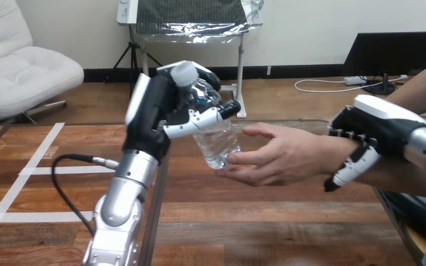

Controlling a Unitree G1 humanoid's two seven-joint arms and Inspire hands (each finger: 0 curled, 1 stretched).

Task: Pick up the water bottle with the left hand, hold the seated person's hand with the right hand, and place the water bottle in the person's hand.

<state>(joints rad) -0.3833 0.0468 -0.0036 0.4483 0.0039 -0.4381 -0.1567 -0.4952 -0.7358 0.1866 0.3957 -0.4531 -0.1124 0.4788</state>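
Fig.: water bottle (215, 141) at person's hand (280, 158).
Gripped in L hand (154, 116), base touching person's fingers (245, 158); wrist (319, 155) clasped by R hand (380, 126). Seat in palm before loosening.

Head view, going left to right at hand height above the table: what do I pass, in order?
Left hand, curled round the bottle → water bottle, tilted → person's hand, open, at the bottle's base → right hand, fingers curled over the person's wrist.
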